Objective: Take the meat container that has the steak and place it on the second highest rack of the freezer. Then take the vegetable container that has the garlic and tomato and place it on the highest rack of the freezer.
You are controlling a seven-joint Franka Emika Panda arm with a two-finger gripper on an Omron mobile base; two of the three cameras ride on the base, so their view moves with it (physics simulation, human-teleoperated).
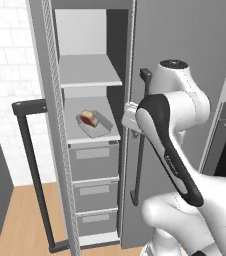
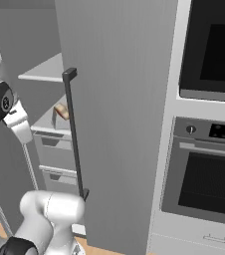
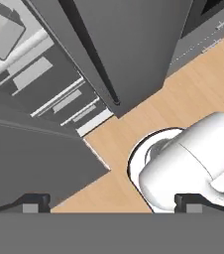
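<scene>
The meat container (image 1: 99, 127) lies on the lower of the freezer's two pale shelves (image 1: 80, 134), with the steak (image 1: 89, 117) in its back half. In the hand view the tray (image 3: 5, 34) sits at the top left corner. The freezer (image 1: 185, 55) has its left door swung open. My gripper (image 3: 112, 202) is open and holds nothing; it hangs outside the compartment, pointing down at the floor, to the right of the tray. My hand (image 1: 129, 117) is level with that shelf. The vegetable container and the tomato are out of view.
An upper shelf (image 1: 87, 72) sits above the tray. Grey drawers (image 1: 92, 160) stack below it. The open door's bar handle (image 1: 30, 150) stands at the left, and the shut door's handle (image 2: 73, 134) is near my arm. Ovens (image 2: 209, 45) stand to the right. Below is wood floor (image 3: 183, 99).
</scene>
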